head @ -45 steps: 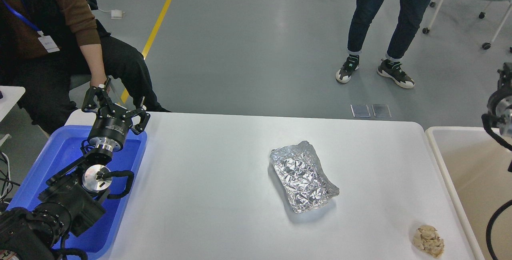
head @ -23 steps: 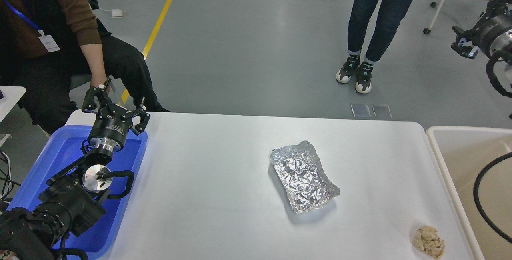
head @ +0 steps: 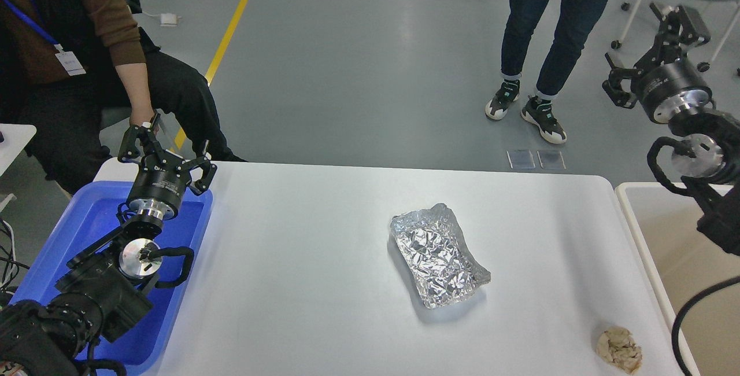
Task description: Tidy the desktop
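White worktop with two loose items, flanked by two bins.

Worktop [head: 300, 260]: plain white, rounded corners, filling the middle and near part of the view. On it: one crumpled silver foil tray [head: 438, 254], right of centre, lying flat; one small beige crumpled wad [head: 618, 349] at the near right corner, well apart from the foil. Blue tray [head: 92, 220] against the left edge; cream tub [head: 665, 231] against the right edge (only partly in view). Left gripper [head: 165, 147]: above the far end of the blue tray, fingers spread apart, holding nothing. Right gripper [head: 656, 46]: raised beyond the far right corner, over the floor, fingers apart, holding nothing. Two people beyond the far edge, one seated at the left, one standing.
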{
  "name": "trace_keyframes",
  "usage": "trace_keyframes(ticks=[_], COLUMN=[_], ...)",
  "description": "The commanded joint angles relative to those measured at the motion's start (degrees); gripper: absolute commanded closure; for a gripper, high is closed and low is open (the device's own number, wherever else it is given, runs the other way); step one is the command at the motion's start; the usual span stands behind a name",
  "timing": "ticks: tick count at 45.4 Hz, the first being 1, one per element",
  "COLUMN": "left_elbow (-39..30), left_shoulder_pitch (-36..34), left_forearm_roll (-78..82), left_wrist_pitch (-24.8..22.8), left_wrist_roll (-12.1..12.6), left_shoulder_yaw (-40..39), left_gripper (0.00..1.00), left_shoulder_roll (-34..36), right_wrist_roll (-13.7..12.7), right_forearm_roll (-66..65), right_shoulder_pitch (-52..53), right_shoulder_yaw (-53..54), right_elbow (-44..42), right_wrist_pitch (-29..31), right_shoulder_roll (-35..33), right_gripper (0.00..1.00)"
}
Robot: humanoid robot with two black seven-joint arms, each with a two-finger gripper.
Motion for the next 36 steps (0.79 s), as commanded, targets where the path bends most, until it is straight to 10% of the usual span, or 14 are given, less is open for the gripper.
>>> trace_keyframes(ticks=[1,36], left_elbow=[0.0,0.0], left_shoulder_pitch=[0.03,0.03], left_forearm_roll=[0.0,0.0], left_wrist_pitch=[0.0,0.0], left_wrist_roll=[0.0,0.0], left_shoulder_yaw=[0.0,0.0], left_gripper=[0.0,0.0], left_shoulder_roll=[0.0,0.0], right_wrist_roll=[2.36,2.45], right_forearm_roll=[-1.27,-1.35], right_shoulder_pitch=[-9.81,-12.37], right_shoulder_yaw=[6.14,6.06], right_elbow=[3.55,3.02], right_wrist_pitch=[0.19,0.19], right_shoulder_roll=[4.72,7.19], right_gripper=[0.0,0.0])
